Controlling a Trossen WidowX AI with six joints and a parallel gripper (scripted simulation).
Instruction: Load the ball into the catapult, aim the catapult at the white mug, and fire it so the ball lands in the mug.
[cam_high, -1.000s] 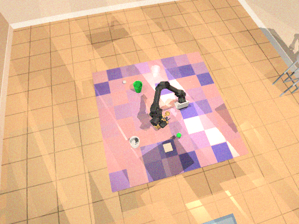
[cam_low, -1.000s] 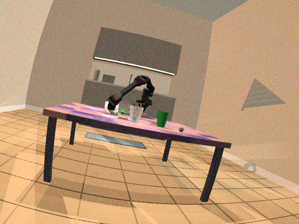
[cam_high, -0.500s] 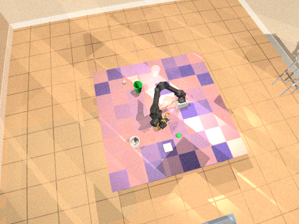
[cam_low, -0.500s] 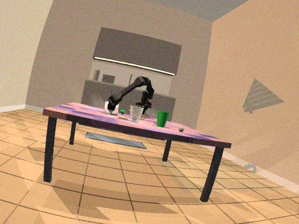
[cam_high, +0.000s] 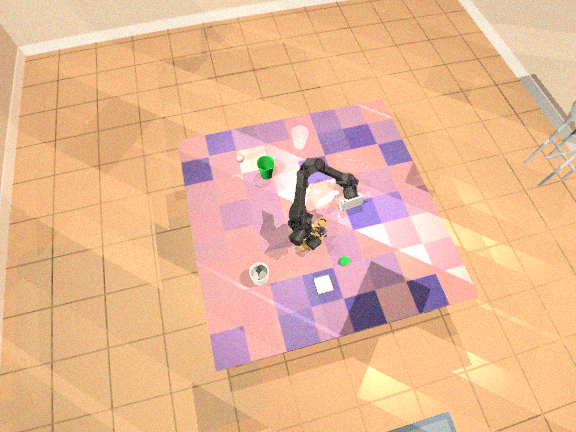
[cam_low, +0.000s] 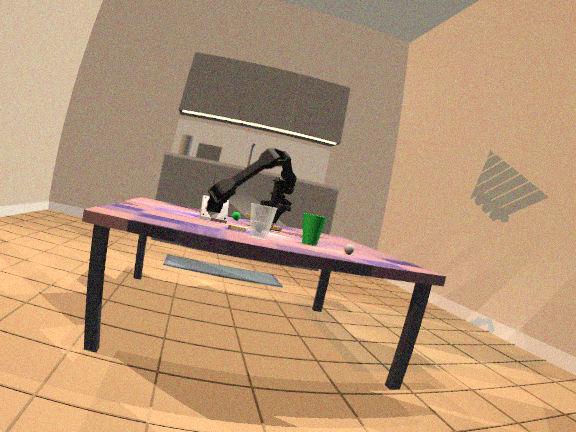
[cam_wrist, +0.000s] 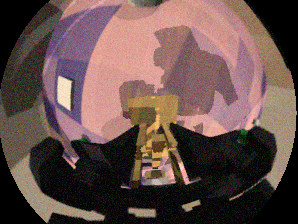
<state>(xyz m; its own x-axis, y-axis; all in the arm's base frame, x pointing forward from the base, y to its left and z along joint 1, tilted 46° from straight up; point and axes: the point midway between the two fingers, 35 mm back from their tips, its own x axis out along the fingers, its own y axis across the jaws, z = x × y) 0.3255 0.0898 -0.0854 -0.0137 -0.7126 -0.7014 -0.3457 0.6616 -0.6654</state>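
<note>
catapult clamped between jaws.

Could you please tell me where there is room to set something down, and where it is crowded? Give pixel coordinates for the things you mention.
In the top view, nothing seems to stand between the green cup (cam_high: 265, 167) (cam_low: 313, 230) (cam_wrist: 243, 136) and the white mug (cam_high: 259, 274) (cam_wrist: 145, 2), or below the white square (cam_high: 323, 284) (cam_wrist: 65, 92). It's crowded at the catapult (cam_high: 321, 222) (cam_low: 276, 229) (cam_wrist: 155, 107), gripped by the end effector (cam_high: 306, 243) (cam_low: 277, 220) (cam_wrist: 154, 125).
</note>
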